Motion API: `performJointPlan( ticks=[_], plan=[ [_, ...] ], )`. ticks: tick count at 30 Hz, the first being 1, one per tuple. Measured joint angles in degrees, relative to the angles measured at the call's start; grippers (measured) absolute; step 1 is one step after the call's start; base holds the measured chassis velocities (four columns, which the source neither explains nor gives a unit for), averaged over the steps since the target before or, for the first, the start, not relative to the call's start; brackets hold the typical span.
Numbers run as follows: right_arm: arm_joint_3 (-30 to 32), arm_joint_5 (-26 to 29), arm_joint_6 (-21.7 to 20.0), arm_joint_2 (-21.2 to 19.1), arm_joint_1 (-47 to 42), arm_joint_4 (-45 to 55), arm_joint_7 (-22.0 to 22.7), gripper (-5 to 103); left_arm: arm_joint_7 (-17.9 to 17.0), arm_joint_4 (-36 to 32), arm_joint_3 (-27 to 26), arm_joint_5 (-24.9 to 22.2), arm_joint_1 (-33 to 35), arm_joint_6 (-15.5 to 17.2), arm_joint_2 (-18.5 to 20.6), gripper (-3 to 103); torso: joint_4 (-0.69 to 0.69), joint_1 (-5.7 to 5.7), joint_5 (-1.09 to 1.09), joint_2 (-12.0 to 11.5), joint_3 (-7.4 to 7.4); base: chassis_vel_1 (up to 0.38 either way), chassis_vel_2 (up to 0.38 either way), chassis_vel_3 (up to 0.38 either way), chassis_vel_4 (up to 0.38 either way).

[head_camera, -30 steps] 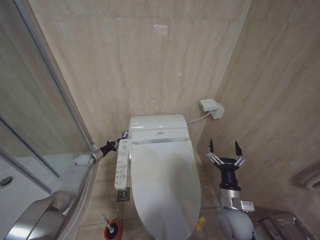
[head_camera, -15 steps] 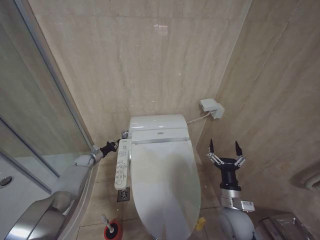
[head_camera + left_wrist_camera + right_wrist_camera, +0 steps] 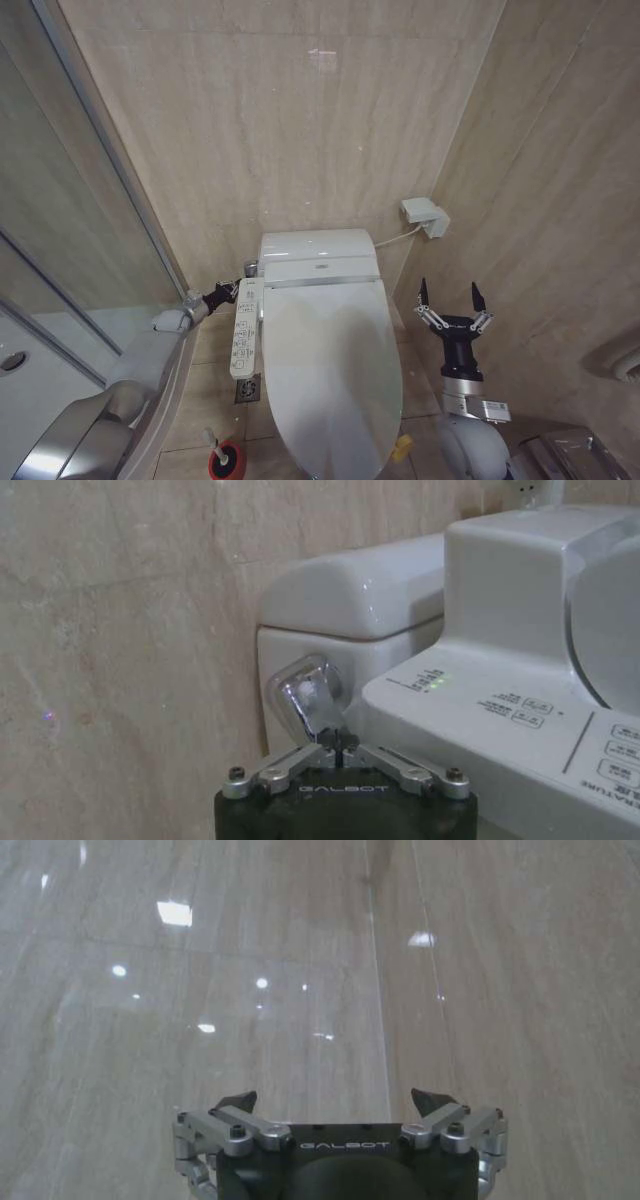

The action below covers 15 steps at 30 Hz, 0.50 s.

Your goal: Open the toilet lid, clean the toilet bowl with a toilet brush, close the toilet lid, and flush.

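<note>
The toilet lid (image 3: 330, 375) lies shut over the seat, so the toilet bowl is hidden beneath it. A yellow strap (image 3: 400, 446) hangs at the lid's front right edge. My left gripper (image 3: 244, 270) reaches to the left side of the tank; in the left wrist view the gripper (image 3: 338, 744) is shut, its tips touching the lower end of the chrome flush lever (image 3: 308, 699). The toilet brush (image 3: 220, 452) stands in its red holder on the floor, left of the toilet's front. My right gripper (image 3: 450, 297) is held up, open and holding nothing, to the right of the toilet.
A long white button panel (image 3: 244, 330) runs along the toilet's left side. The glass shower door (image 3: 90, 230) and white shower tray (image 3: 30, 370) lie to the left. A white wall box (image 3: 424, 215) with a cable sits to the right of the tank. Tiled walls close in at the back and right.
</note>
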Motion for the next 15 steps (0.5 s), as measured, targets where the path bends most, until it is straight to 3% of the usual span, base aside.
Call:
performJointPlan(
  ticks=[15],
  plan=[
    [-0.08, 0.01, 0.01, 0.27, -0.06, -0.03, -0.02, 100, -0.01, -0.32, -0.11, -0.02, -0.04, -0.02, 0.2, 0, -0.01, 0.0, 0.0, 0.0, 0.0, 0.0, 0.0, 0.0, 0.0]
  ],
)
